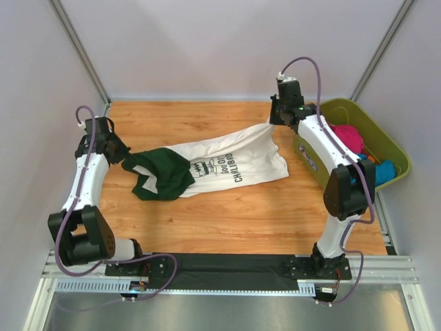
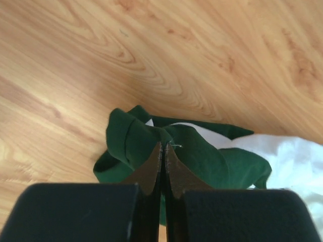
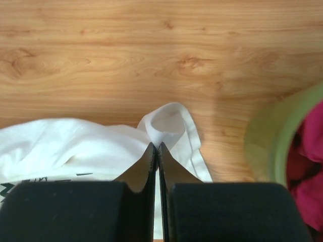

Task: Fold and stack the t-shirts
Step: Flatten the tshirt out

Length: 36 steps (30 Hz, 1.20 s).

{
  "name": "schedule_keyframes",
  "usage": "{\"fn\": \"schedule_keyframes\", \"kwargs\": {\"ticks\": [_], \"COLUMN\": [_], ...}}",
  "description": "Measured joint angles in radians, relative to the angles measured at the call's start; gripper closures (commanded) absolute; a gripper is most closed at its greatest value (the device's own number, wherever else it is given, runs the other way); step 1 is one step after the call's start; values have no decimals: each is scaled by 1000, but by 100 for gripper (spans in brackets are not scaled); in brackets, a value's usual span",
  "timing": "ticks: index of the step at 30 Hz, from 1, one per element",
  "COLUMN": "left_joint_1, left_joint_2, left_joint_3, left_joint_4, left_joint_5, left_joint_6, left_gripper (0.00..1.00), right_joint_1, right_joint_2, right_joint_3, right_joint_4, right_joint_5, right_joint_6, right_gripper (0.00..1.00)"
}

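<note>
Top external: t-shirt (image 1: pixel 227 165) strung across mid-frame between the arms, sagging onto table (image 1: pixel 207 221).
Left wrist: left gripper (image 2: pixel 162 148) pressed together, pinching its green end, lower centre.
Right wrist: right gripper (image 3: pixel 155 147) pinching its white edge. Shallow bites; a harder pull could slip either corner.

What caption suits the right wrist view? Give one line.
Right pincer shut on the white edge of the t-shirt above the wooden table, olive-green tub at right.
</note>
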<state>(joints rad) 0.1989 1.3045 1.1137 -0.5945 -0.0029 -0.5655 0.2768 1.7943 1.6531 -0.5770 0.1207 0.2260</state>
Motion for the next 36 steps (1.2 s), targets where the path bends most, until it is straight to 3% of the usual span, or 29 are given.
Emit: {"fn": "schedule_keyframes", "kwargs": {"ticks": [6, 9, 12, 13, 14, 16, 21, 30, 36], "left_joint_1": [24, 24, 24, 24, 24, 24, -2, -207, -198], "left_joint_2": [212, 309, 387, 405, 416, 421, 357, 33, 21], "left_joint_3": [-14, 36, 111, 137, 157, 181, 169, -64, -188], "left_joint_4": [82, 91, 106, 108, 109, 107, 84, 99, 97], "left_joint_5": [43, 64, 84, 88, 92, 101, 95, 103, 63], "left_joint_6": [-40, -47, -44, -44, -37, -37, -34, -72, -122], "left_gripper": [100, 95, 63, 29, 16, 4, 3, 8, 23], "right_joint_1": [21, 18, 18, 17, 17, 16, 17, 16, 16], "right_joint_2": [156, 222, 274, 288, 301, 326, 341, 343, 343], "right_joint_3": [51, 79, 129, 148, 170, 215, 252, 251, 234], "right_joint_4": [14, 13, 14, 13, 11, 13, 14, -6, -13], "right_joint_5": [2, 18, 41, 49, 55, 65, 72, 106, 109], "right_joint_6": [3, 1, -5, -8, -12, -19, -26, -24, -22], "right_gripper": [100, 100, 100, 100, 100, 100, 100, 100, 100]}}
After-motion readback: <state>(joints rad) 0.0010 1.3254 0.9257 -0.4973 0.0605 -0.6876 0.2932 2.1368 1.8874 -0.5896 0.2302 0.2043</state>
